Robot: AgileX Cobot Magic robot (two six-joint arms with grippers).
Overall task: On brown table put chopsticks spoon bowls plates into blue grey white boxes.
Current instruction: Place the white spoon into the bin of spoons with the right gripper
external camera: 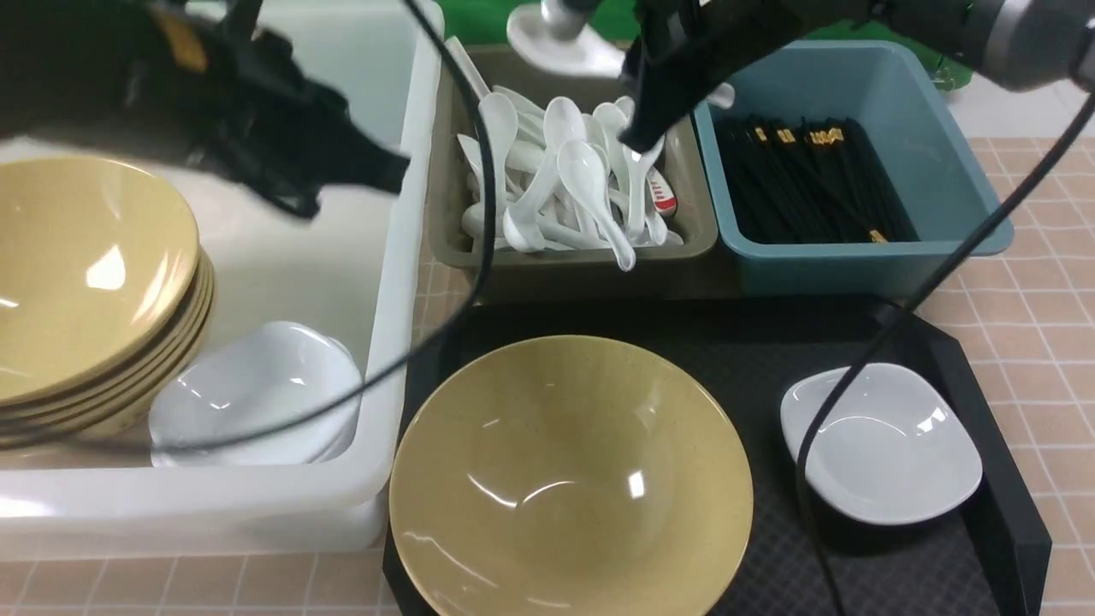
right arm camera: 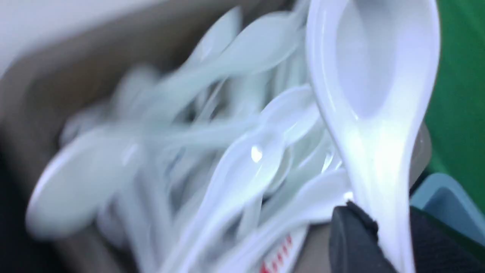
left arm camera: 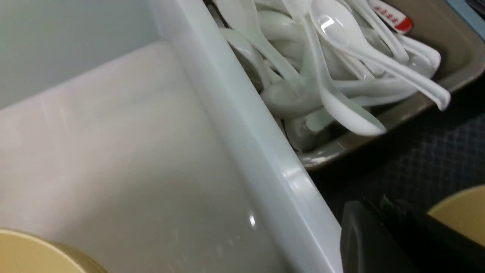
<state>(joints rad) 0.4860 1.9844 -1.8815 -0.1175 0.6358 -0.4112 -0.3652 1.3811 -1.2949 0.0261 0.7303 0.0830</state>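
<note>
Pinches a spoon [right arm camera: 373, 76] by its handle in the right gripper [right arm camera: 390, 242], jaws narrowed onto it, scoop pointing away from the wrist. Hangs it above the far side of the grey box [external camera: 445, 227], over the spoon pile [external camera: 565, 188]. Judged a sensible spot for letting go: like joining like, and only a short drop. Grasped at the thin end, probably to leave the scoop free to tip down into the heap.

Holds the left gripper [external camera: 342, 175] over the white tub [external camera: 402, 282], near the wall facing the grey box. Fully shut (blurred in the front view, only one dark finger in the left wrist view, nothing seen in it).

In the white tub: stacked bowls [external camera: 85, 274] nested at the robot's left, with stacked plates [external camera: 257, 393] just beside them toward the near wall. In the grey box: spoons lying every way, one handle poking over the near rim, plus a small red-and-white item [external camera: 663, 197] among them. In the blue box [external camera: 941, 154]: chopsticks [external camera: 804, 180] laid roughly parallel, most gold bands toward the far end.

Not yet sorted: a loose bowl [external camera: 569, 479] and a loose plate [external camera: 881, 445], apart from each other on the black tray [external camera: 984, 411], itself on the worktop [external camera: 1044, 282] in front of the boxes. Both likely bound for the tub.
</note>
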